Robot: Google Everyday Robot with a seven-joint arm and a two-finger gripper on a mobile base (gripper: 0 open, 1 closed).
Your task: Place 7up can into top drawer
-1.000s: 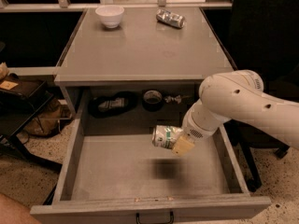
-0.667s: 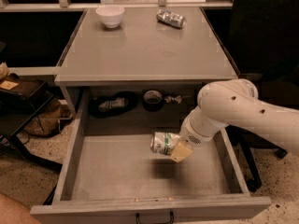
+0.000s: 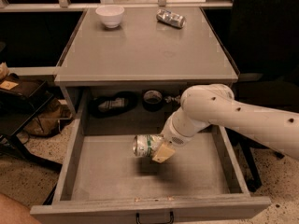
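Here, small white-and-green 7up can (image 3: 145, 145) lies sideways, clamped in jaws of white arm's gripper (image 3: 158, 150), hovering low over wide grey top drawer (image 3: 117, 176), seemingly positioned for release inside.

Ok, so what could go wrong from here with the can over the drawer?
The claw holds the 7up can on its side above the floor of the top drawer, a shadow beneath it. Released there, it could drop and roll. The arm crosses the drawer's side wall and might bump it when pulling out.
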